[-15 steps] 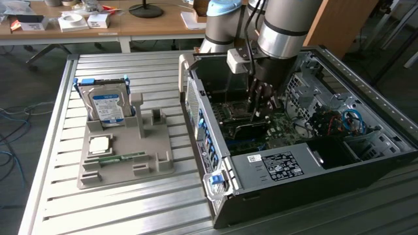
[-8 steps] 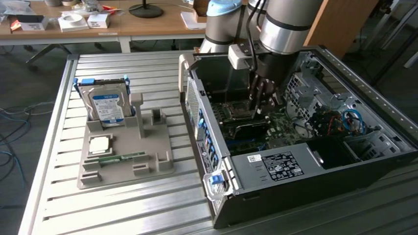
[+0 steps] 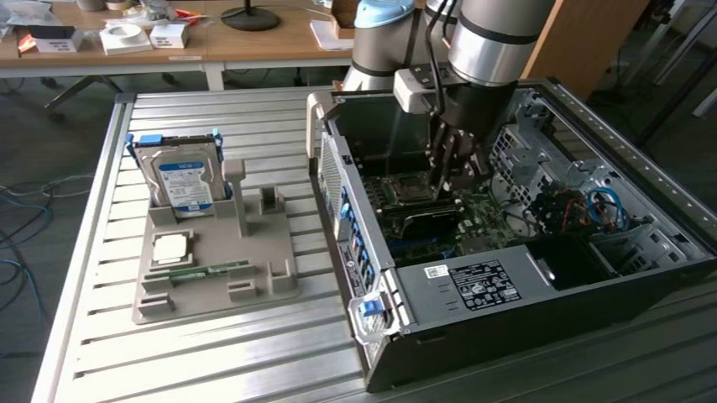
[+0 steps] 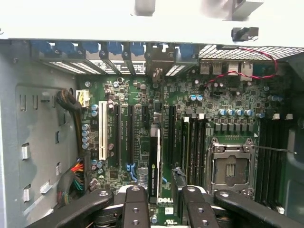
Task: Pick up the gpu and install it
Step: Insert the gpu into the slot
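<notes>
The gpu [image 4: 155, 161] shows edge-on as a thin dark card with a pale edge. It stands upright on the motherboard [image 4: 142, 95], in line with the long expansion slots. My gripper [image 4: 159, 192] is open and straddles the card. One finger [image 4: 135, 204] and the other finger [image 4: 190, 204] sit on either side of it, with board showing in the gap on each side. In the exterior view my gripper [image 3: 454, 178] reaches down into the open computer case [image 3: 471, 285], just over the motherboard [image 3: 448, 222].
On the exterior view's left, a grey parts tray [image 3: 213, 294] holds a silver hard drive [image 3: 183, 178], a processor [image 3: 170, 247] and a green memory stick [image 3: 208, 270]. Case walls, a drive cage [image 3: 560, 159] and cables [image 3: 588, 210] surround the gripper. A processor socket [image 4: 230, 171] is beside the slots.
</notes>
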`<action>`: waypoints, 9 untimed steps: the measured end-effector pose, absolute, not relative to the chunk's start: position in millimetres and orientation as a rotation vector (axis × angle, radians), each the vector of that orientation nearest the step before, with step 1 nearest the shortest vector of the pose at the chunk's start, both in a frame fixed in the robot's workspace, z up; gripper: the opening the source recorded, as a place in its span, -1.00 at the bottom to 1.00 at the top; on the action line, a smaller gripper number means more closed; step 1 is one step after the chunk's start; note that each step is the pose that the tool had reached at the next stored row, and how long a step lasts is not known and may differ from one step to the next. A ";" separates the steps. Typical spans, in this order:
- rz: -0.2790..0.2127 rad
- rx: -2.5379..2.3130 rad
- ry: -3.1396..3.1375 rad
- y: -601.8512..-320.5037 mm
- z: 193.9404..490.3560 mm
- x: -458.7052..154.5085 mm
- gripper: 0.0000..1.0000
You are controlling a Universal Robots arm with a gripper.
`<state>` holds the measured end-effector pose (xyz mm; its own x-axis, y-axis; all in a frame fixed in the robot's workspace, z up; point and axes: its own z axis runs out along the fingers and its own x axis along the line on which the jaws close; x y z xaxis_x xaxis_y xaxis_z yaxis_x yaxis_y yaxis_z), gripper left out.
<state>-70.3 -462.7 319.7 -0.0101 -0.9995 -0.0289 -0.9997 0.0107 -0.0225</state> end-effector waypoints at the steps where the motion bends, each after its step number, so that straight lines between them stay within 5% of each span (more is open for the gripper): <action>1: 0.007 -2.184 2.207 -462.7 320.4 -70.3 -0.33; 9: 0.007 -2.184 2.207 -462.7 321.0 -70.2 -0.33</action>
<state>-70.2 -462.7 321.0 -0.0100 -0.9995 -0.0289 -0.9997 0.0107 -0.0225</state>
